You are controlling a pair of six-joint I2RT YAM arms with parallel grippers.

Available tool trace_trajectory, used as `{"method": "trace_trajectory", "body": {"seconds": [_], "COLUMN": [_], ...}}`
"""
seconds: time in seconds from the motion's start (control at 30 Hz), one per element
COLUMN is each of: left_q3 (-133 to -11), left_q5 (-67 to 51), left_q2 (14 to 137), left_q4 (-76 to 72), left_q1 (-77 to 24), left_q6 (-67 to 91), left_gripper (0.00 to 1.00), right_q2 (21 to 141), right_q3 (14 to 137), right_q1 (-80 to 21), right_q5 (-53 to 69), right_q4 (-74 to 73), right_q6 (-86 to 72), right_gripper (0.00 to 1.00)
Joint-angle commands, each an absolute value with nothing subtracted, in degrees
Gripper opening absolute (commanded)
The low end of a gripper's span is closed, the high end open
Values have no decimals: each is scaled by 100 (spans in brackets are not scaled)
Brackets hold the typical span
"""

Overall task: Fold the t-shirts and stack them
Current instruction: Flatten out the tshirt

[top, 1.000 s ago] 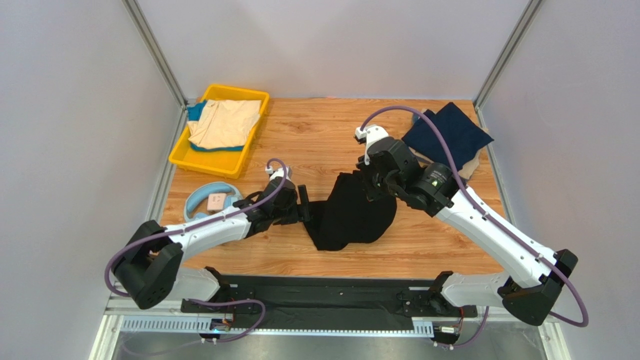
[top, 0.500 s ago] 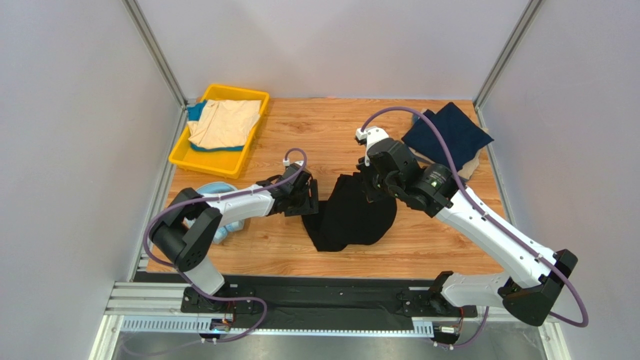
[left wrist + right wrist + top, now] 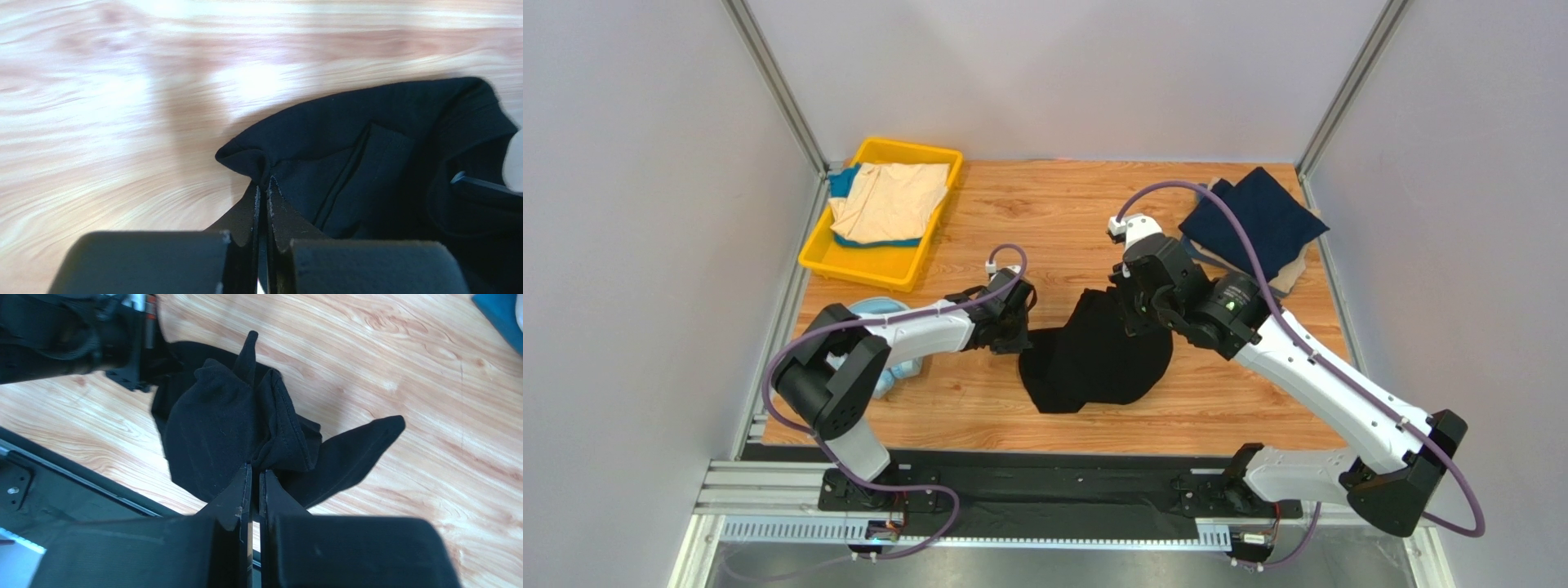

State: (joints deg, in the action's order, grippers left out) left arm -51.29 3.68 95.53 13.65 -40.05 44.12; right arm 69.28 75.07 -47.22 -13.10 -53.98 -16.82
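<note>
Crumpled black cloth t-shirt (image 3: 1100,361) sits mid-table on the light wooden tabletop (image 3: 1038,221), bunched up between the two arms. Left gripper (image 3: 263,184) has its fingers pressed together on a fold at the shirt's left edge, low to the wood; right gripper (image 3: 255,468) is likewise clamped on a gathered ridge towards the shirt's far side (cloth peaks upward there). Folded navy blue t-shirt (image 3: 1253,218) lies at the far right corner, and a beige t-shirt (image 3: 891,199) lies inside the yellow plastic tray (image 3: 817,260) at far left.

A yellow tray (image 3: 857,262) sits on the wooden table's (image 3: 1038,208) far-left corner; light-blue headphones (image 3: 876,305) lie near it.
</note>
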Motion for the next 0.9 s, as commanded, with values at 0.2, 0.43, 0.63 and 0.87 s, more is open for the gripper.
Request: {"method": "trace_trajectory", "body": {"seconds": [0.2, 0.43, 0.63, 0.87], "left_q3": [-5922, -6793, -7145, -7269], "left_q5": [1590, 1696, 1960, 1969], "left_q2": [7745, 7146, 6566, 6609], "left_q4": [2785, 3410, 3524, 3665], "left_q1": [-3139, -2471, -2356, -2320], "left_q6": [3500, 2980, 2804, 2426], "left_gripper": [0, 0, 0, 0], "right_q2": [6206, 6082, 6108, 6250], "right_q3": [7242, 7733, 8007, 7919], "right_q1": [-3991, -3139, -3050, -3050], "right_q5": [-2162, -2276, -2023, -1196], "right_q4": [-5300, -5247, -5448, -6609], "right_q6": [-1864, -1424, -1458, -1951], "right_gripper": [0, 0, 0, 47]}}
